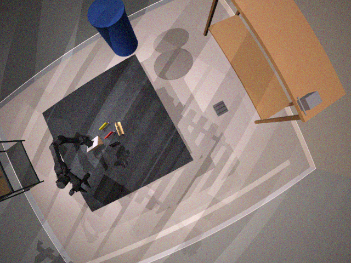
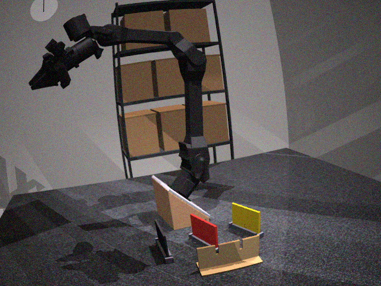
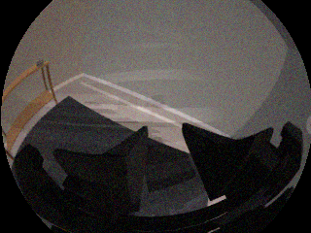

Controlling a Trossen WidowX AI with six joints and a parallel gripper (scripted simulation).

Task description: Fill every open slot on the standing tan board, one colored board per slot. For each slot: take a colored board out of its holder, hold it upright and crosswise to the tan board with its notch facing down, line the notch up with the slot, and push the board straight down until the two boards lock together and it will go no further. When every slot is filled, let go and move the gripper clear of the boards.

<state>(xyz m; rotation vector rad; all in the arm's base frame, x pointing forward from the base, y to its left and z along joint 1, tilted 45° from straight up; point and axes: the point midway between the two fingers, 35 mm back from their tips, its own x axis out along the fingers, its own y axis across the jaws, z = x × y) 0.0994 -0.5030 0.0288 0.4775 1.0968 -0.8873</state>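
Black parallel-jaw gripper (image 1: 88,183) (image 2: 30,86) (image 3: 165,128), upper left of exterior view: fingers partly spread, nothing between. Standing tan two-slot board (image 1: 119,129) (image 2: 229,255), lower right, unfilled. Likely approach stage; next, descend to upright red rectangular board (image 1: 109,135) (image 2: 203,230) in holder.

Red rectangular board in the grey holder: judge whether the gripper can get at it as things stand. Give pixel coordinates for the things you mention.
Probably yes, after travelling down: the gripper (image 1: 88,181) (image 2: 30,86) (image 3: 165,128) is open, high and off to one side, and nothing covers the red board's top edge (image 1: 109,134) (image 2: 203,222).
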